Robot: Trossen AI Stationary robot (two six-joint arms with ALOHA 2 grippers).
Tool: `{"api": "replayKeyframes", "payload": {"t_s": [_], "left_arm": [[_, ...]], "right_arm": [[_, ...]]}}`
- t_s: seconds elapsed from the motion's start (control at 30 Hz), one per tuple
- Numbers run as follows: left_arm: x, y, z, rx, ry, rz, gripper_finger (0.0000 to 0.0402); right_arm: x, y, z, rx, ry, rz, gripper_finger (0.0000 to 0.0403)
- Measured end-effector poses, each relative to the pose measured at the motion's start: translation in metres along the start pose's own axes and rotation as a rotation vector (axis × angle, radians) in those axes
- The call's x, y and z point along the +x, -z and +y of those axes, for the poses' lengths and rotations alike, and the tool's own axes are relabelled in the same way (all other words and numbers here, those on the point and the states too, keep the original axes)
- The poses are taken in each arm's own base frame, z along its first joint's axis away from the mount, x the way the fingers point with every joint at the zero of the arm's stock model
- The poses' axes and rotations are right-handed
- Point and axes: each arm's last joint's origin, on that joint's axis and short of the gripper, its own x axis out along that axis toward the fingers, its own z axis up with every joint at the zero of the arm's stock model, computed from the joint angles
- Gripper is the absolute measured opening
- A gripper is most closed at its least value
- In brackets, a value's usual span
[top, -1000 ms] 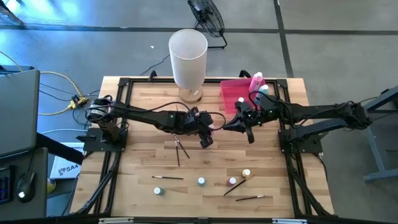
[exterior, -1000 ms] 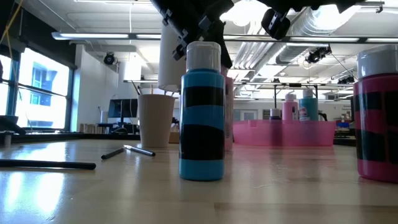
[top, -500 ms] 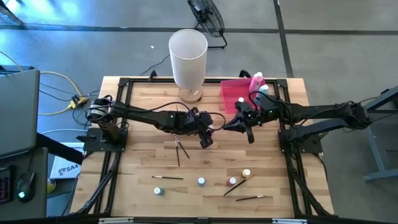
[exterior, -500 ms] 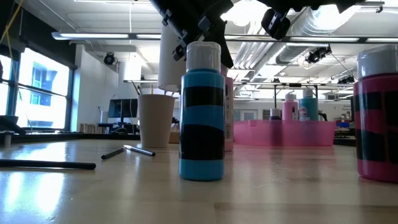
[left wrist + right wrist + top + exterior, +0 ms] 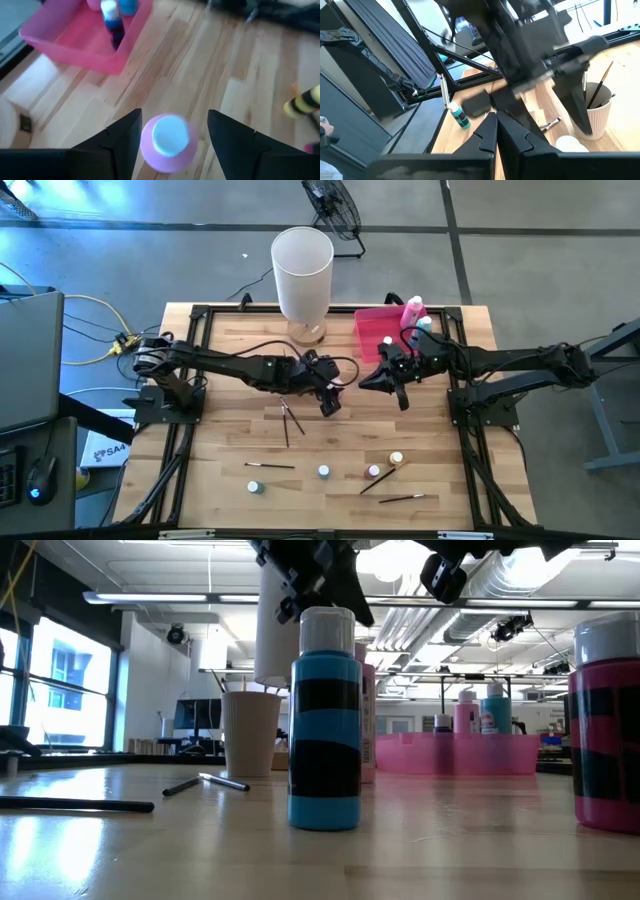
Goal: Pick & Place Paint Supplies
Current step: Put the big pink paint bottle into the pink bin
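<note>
My left gripper (image 5: 172, 137) hangs open over the middle of the table (image 5: 328, 392). A pink paint bottle with a pale cap (image 5: 169, 140) stands upright on the wood below it, between the two fingers, apart from them. The low view shows this pink bottle (image 5: 368, 720) behind a teal one (image 5: 325, 720). My right gripper (image 5: 495, 122) is shut and holds nothing; it hovers just right of the left one (image 5: 370, 383). Tiny bottles (image 5: 324, 471) (image 5: 373, 472) (image 5: 397, 458) and thin brushes (image 5: 290, 416) (image 5: 270, 466) lie on the near half of the table.
A pink tray (image 5: 372, 330) with bottles in it (image 5: 412, 310) sits at the far right. A tall white cylinder (image 5: 302, 270) and a paper cup with brushes (image 5: 250, 730) stand at the far middle. Black frame rails (image 5: 185, 420) line both sides.
My left gripper has risen a little above the pink bottle. The bottle stays where it was. My right arm has kept still.
</note>
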Motion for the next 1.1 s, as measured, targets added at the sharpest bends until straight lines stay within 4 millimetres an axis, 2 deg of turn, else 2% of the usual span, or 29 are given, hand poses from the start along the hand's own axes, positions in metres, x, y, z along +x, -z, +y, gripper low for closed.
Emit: {"api": "replayKeyframes", "payload": {"t_s": [0.17, 0.4, 0.67, 0.83, 0.93, 1.1], "left_arm": [[-0.016, -0.005, 0.005, 0.003, -0.002, 0.001, 0.0223], [-0.029, -0.004, 0.010, 0.021, -0.023, 0.040, 0.0223], [-0.041, -0.004, 0.010, 0.188, -0.047, 0.039, 0.0223], [-0.053, -0.001, 0.015, 0.240, -0.157, 0.035, 0.0223], [-0.063, 0.010, 0.024, 0.242, -0.187, -0.009, 0.0223], [-0.078, 0.045, 0.044, 0.147, -0.157, -0.121, 0.0223]], "right_arm": [[0.000, -0.001, 0.000, -0.002, 0.004, -0.007, 0.0002], [0.000, -0.002, 0.000, -0.005, 0.009, -0.020, 0.0002], [0.000, -0.006, 0.000, -0.006, 0.041, -0.073, 0.0002], [0.000, -0.007, 0.001, -0.007, 0.038, -0.082, 0.0002], [0.000, -0.008, 0.000, -0.009, 0.066, -0.104, 0.0002], [-0.001, -0.012, -0.001, -0.013, 0.138, -0.169, 0.0002]]}}
